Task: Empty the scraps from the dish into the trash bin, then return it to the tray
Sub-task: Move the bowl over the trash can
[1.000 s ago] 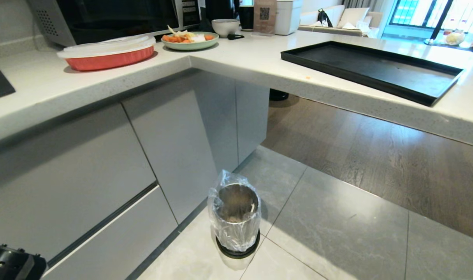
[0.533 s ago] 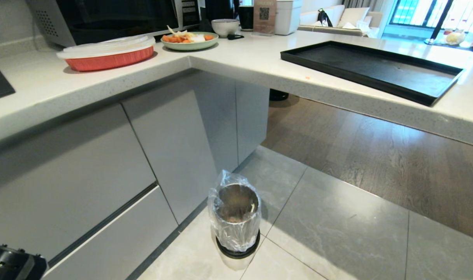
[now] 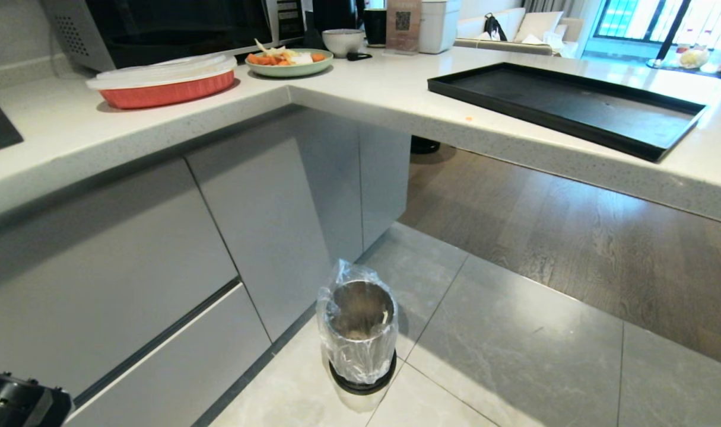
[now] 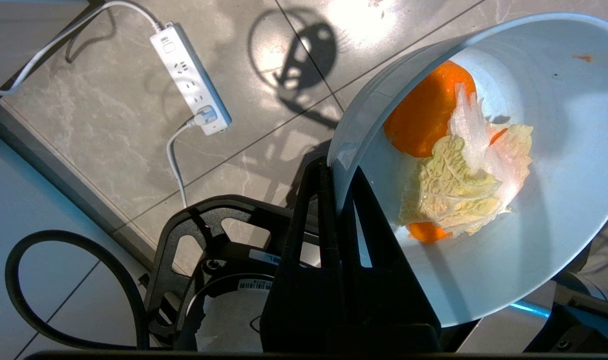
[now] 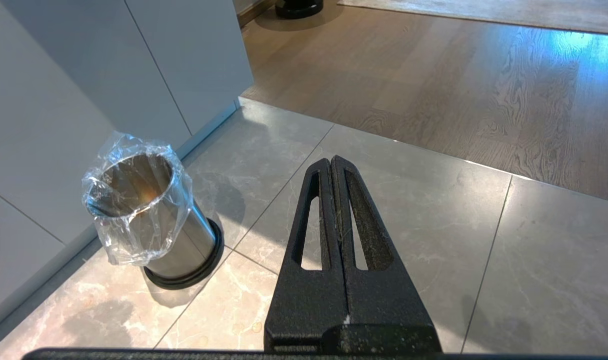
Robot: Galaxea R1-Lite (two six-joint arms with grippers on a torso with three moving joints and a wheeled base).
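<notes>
1. The left hand [image 4: 334,172], at lower centre of the left wrist view, is pinched closed on the near rim of the dish [image 4: 549,200], one finger outside the wall and one inside.
2. The dish fills the right side of that view, tilted, with its open inside facing the camera.
3. The scraps [image 4: 454,165] lie inside the dish, just past the fingertips: pieces of orange peel under pale yellowish leaf pieces.
4. Below the dish is grey tiled floor [image 4: 108,110], with a white power strip [image 4: 191,80] and its cable in the upper left of the frame.
5. In the head view only a dark part of the left arm [image 3: 16,403] shows, in the lower left corner.
6. The right hand [image 5: 332,162] is closed on nothing, its fingers pressed together over the floor at centre of the right wrist view.
7. The trash bin [image 5: 138,215] stands on the tiles at left of that frame, near the grey cabinets [image 3: 158,237], well apart from the right hand.
8. The tray [image 3: 568,107] lies on the counter [image 3: 366,89] in the upper right of the head view.
</notes>
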